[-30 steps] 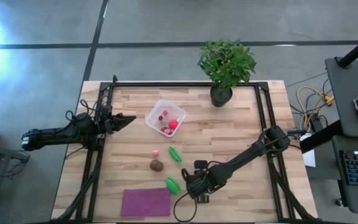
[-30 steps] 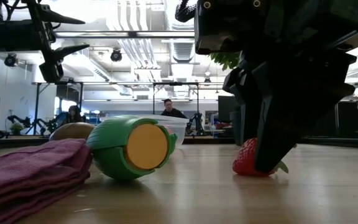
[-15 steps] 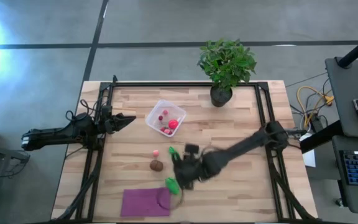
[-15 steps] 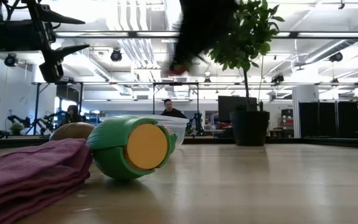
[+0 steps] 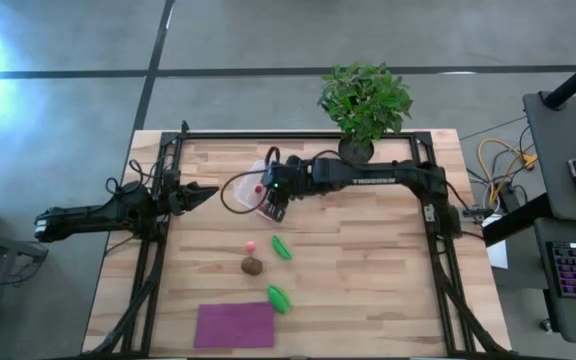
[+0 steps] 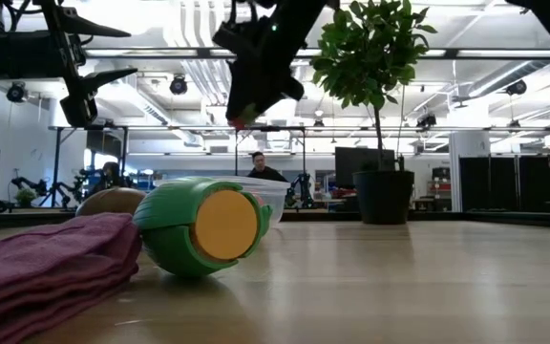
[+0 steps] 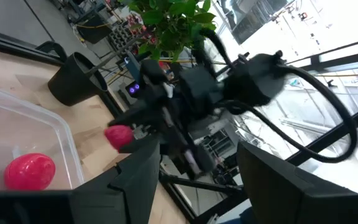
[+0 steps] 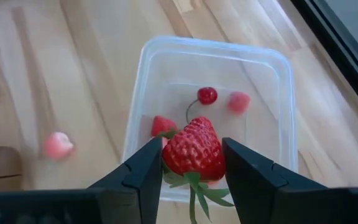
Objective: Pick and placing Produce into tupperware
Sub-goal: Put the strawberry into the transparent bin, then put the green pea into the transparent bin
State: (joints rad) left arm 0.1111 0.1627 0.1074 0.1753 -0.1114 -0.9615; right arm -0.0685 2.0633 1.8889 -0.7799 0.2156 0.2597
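My right gripper [image 8: 193, 163] hovers over the tupperware [image 8: 278, 93], a clear square tub on the far-left part of the table [image 5: 243, 190], and is shut on a red toy strawberry [image 8: 194, 148]. Inside the tub lie a cherry [image 8: 207, 95], a pink bit [image 8: 238, 101], a red piece [image 8: 160, 124] and a red ball [image 7: 30, 171]. On the table rest two green pieces [image 5: 282, 247] [image 5: 278, 298], a brown oval [image 5: 252, 265] and a pink bit [image 5: 251, 245]. My left gripper [image 5: 208, 190] waits open, just left of the tub. My right gripper pinches the strawberry by its two sides [image 8: 169, 152], one finger on each. The fingers [image 8: 145, 168] come from above, pointing down. The strawberry is lifted clear above the tub, its pointed end down and its green leaf end [image 8: 194, 186] toward the wrist.
A purple cloth [image 5: 234, 324] lies near the table's near edge. A potted plant [image 5: 365, 105] stands at the far edge, right of the tub. Black rails [image 5: 423, 190] run along the table's sides. People sit in the room beyond [image 6: 261, 164].
My right gripper has lifted the strawberry off the table's near-right part, where it stood a second ago. It has swung up and toward the far-left, past the green pieces, and is now above the tupperware. It stays shut on the strawberry. The left arm has kept still.
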